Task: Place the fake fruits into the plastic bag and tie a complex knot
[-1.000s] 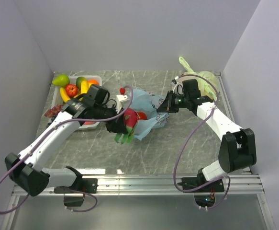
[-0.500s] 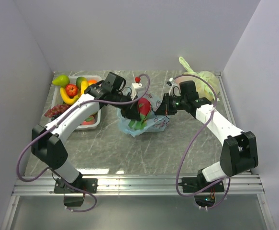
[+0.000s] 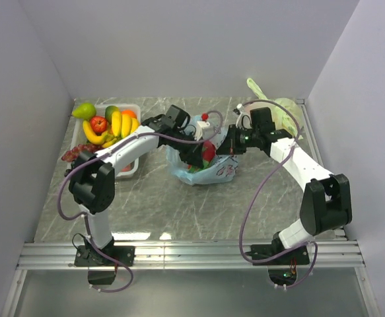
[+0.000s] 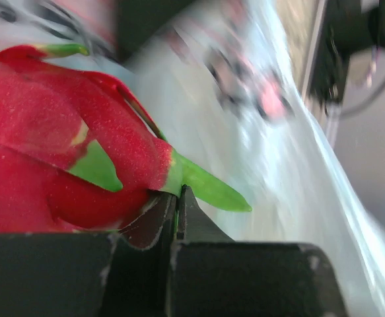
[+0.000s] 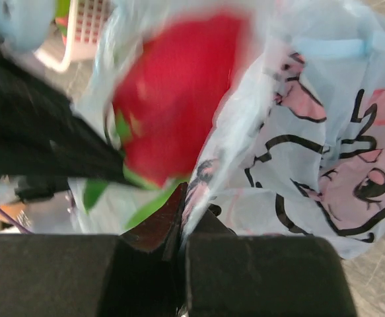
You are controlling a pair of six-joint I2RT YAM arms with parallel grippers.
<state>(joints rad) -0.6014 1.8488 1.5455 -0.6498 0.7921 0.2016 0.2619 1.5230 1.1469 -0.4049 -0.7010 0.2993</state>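
The light-blue plastic bag (image 3: 212, 174) lies mid-table with its mouth held up. My right gripper (image 3: 231, 146) is shut on the bag's printed edge (image 5: 311, 152), the film pinched between its fingertips (image 5: 172, 214). My left gripper (image 3: 199, 156) is shut on a green leaf (image 4: 212, 188) of a red fake dragon fruit (image 4: 53, 152). It holds that fruit (image 3: 209, 152) inside the bag's mouth, and the same fruit (image 5: 175, 99) shows blurred in the right wrist view. No knot shows on this bag.
A white tray (image 3: 138, 109) at the back left holds bananas (image 3: 116, 123), a red apple (image 3: 98, 123) and other fruits. A green pear (image 3: 83, 110) and dark grapes (image 3: 73, 153) lie beside it. A tied yellow-green bag (image 3: 281, 109) sits at the back right.
My left arm swung right and away from me, carrying the dragon fruit from in front of the bag into its mouth. The right gripper kept its hold on the bag's edge.
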